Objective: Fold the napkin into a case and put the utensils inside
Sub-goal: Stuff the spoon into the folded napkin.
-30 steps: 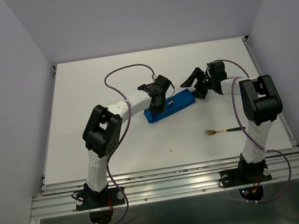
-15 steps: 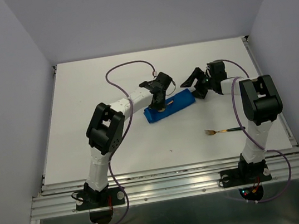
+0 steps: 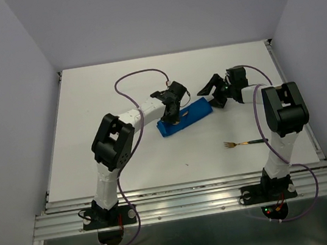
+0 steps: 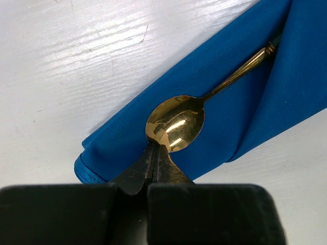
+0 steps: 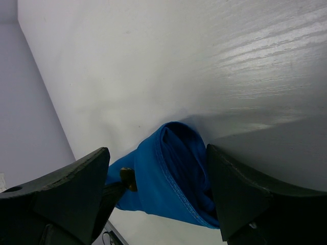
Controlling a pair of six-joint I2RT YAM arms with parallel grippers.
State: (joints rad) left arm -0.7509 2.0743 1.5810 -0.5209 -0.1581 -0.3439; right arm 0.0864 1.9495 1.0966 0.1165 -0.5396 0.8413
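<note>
While L pincer (image 4: 156,151) nips spoon (image 4: 176,122) on case (image 4: 122,133), R pincer (image 5: 156,153) wide, fork (image 3: 245,143) apart

Checked all three views: found no readable text, labels, brands, numbers or signs anywhere.

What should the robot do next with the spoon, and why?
Probably the left gripper, shut with its tips at the bowl of the spoon, should nudge it deeper into the case. The handle's end is tucked under the blue fold, but the gold bowl lies outside. The open right gripper sits at the case's other end.
</note>
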